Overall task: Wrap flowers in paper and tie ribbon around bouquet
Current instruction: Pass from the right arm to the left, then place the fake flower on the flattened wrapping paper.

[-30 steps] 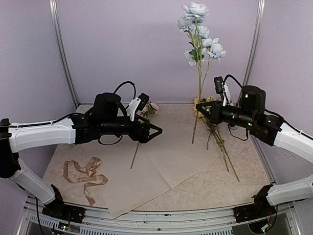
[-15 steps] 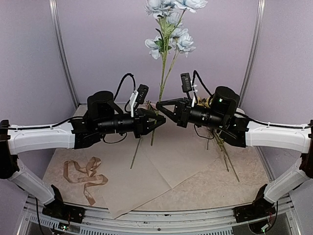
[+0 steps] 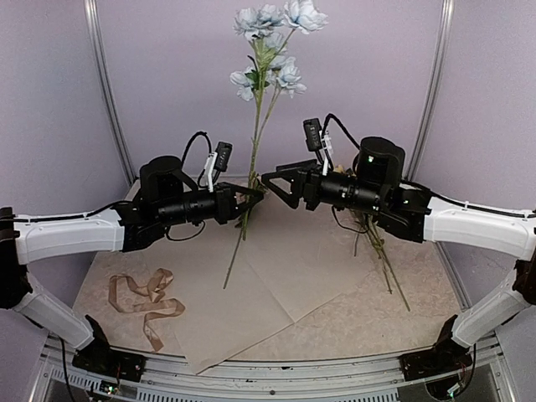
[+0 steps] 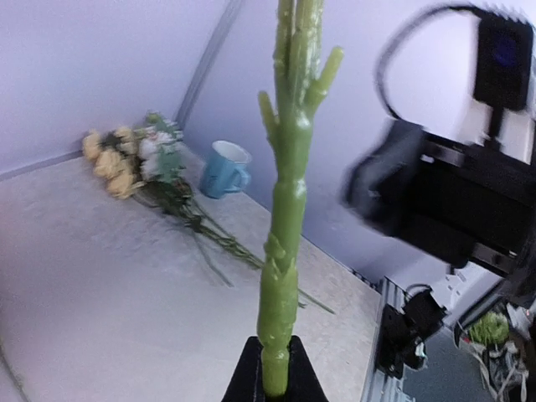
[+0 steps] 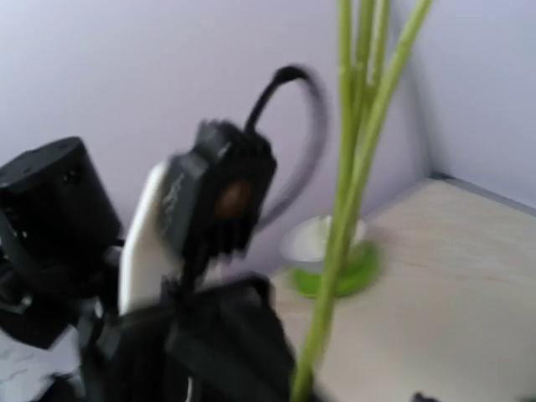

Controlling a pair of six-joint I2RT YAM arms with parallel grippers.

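The pale blue flowers (image 3: 270, 33) stand upright above the table on a long green stem (image 4: 280, 251). My left gripper (image 3: 253, 199) is shut on the lower stem, which shows between its black jaws (image 4: 274, 381) in the left wrist view. My right gripper (image 3: 275, 188) hangs just right of the stem with its fingers spread and nothing between them. The right wrist view shows the stems (image 5: 352, 193) close in front, blurred. The paper (image 3: 285, 272) lies flat on the table below. The ribbon (image 3: 146, 300) curls at the front left. More flowers (image 3: 375, 239) lie at the right.
A single stem (image 3: 229, 272) lies on the paper's left part. A blue cup (image 4: 226, 167) stands by the yellow blooms (image 4: 113, 159) near the back wall. A green and white dish (image 5: 331, 251) sits at the back. Both arms meet over the table's middle.
The right arm carried the blue flowers leftward to the left gripper. The left gripper shut on the stem, and the right gripper then opened and let go.
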